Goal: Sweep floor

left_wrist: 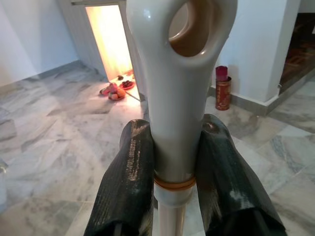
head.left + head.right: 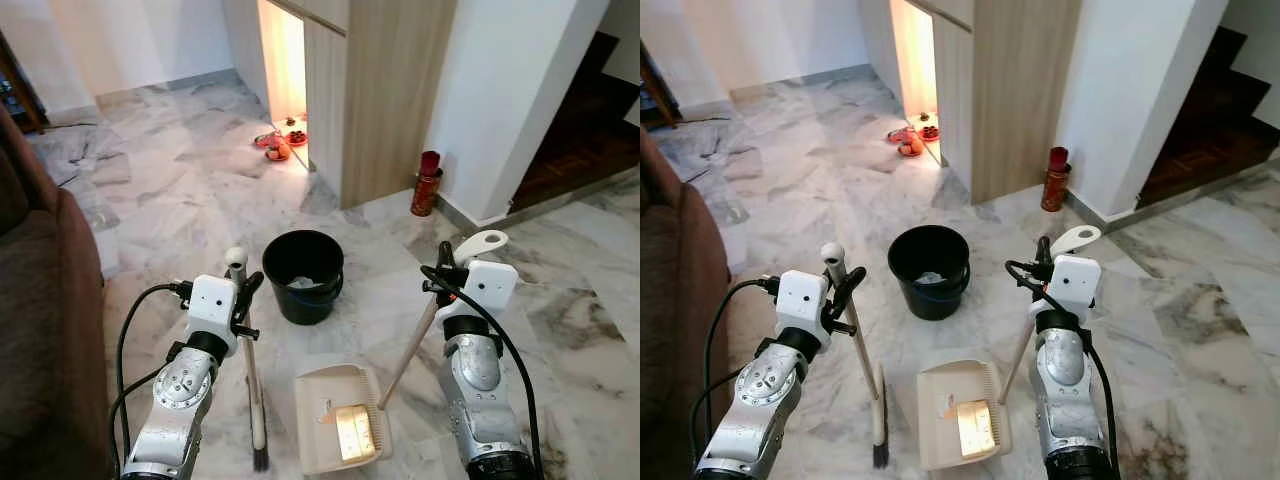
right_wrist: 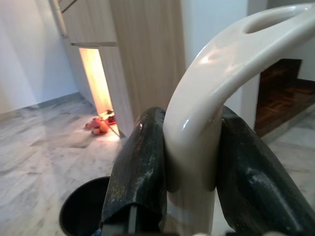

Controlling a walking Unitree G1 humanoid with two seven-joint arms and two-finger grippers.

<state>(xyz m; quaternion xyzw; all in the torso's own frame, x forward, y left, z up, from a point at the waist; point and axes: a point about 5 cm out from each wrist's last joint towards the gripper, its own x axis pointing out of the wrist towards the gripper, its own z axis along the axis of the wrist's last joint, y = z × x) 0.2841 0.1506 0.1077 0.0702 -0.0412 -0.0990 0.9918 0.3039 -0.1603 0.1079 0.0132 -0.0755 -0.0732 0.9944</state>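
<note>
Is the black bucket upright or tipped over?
Upright. The black bucket stands on the marble floor with its round mouth facing up, something pale lying inside.

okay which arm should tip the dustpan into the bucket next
Right. The right gripper already clamps the dustpan handle, and the bucket stands just beyond the pan. The left gripper is holding the broom.

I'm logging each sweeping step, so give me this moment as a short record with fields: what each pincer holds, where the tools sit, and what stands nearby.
left pincer: shut on broom handle
right pincer: shut on dustpan handle
broom head: on the floor, left of the dustpan
dustpan: flat on the marble floor, between the arms
black bucket: just beyond the dustpan
red canister: by the wall corner
</note>
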